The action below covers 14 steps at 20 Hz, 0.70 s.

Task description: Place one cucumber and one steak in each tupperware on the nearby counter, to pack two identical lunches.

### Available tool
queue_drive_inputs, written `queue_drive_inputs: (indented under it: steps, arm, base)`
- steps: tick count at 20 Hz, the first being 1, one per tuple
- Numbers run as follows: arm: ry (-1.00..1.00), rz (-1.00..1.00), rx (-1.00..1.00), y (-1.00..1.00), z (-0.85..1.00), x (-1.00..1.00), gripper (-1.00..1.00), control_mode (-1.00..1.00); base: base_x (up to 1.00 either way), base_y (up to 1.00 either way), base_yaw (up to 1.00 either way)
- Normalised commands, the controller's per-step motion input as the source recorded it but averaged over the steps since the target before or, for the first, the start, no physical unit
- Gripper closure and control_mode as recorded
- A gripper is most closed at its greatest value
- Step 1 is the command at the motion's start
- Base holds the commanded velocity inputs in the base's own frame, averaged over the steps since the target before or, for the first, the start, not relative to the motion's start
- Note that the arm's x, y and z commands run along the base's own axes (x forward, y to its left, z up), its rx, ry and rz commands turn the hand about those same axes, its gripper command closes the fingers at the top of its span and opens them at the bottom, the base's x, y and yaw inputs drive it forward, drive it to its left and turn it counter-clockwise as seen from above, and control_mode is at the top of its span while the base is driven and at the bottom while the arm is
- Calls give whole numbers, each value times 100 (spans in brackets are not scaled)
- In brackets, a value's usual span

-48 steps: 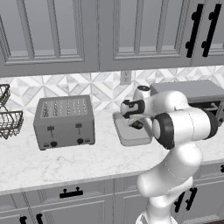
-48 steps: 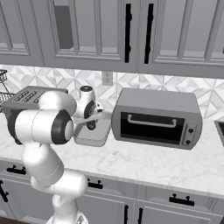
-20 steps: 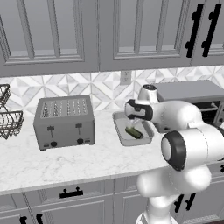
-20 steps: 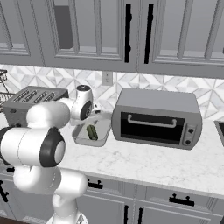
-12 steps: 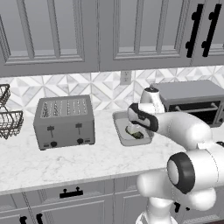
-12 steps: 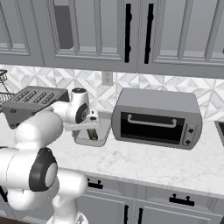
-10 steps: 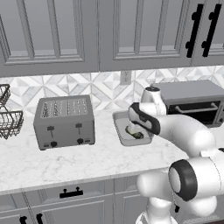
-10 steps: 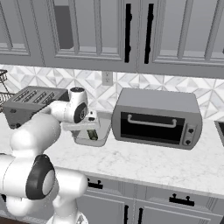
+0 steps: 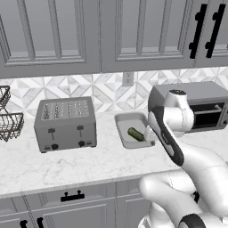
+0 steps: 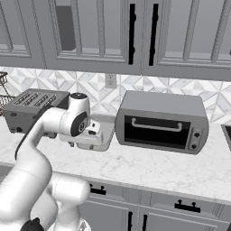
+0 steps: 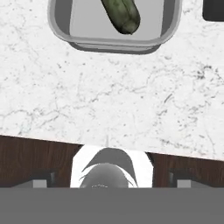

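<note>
Cucumber [image 9: 136, 133]: dark green, lying inside the tupperware; in my hand view [image 11: 120, 14] it sits at 12 o'clock, running off the top edge.
Tupperware [image 9: 125, 121]: grey rectangular container with rounded corners, resting on the surface between the toaster and the toaster oven; its near rim [image 11: 114, 43] shows in my hand view.
Surface [image 9: 89, 162]: white worktop with faint grey veining, carrying all the items; it shows bare in my hand view [image 11: 109, 96] below the tupperware.
End effector [image 10: 92, 132]: my jaws stand wide apart and hold nothing; it hangs above the tupperware's near edge.
Toaster [image 9: 65, 124]: silver, four slots, at 9 o'clock from the tupperware.
Toaster oven [image 10: 161, 122]: grey with a dark glass door, at 3 o'clock from the tupperware.
Wire basket [image 9: 9, 120]: at the far 9 o'clock edge of the surface.
Cabinets [image 10: 149, 212]: grey panelled, black handles.
</note>
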Motion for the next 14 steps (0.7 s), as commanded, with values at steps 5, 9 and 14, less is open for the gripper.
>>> queue_drive_inputs:
  steps: [5, 9, 14]
  arm:
    - [-8, -11, 0, 2, 42, -55, -100, -100]
    - [0, -18, 0, 0, 77, -34, -100, -100]
    - [0, -10, 0, 9, 59, -34, -100, -100]
  base:
    - [0, 0, 0]
    - [0, 0, 0]
    - [0, 0, 0]
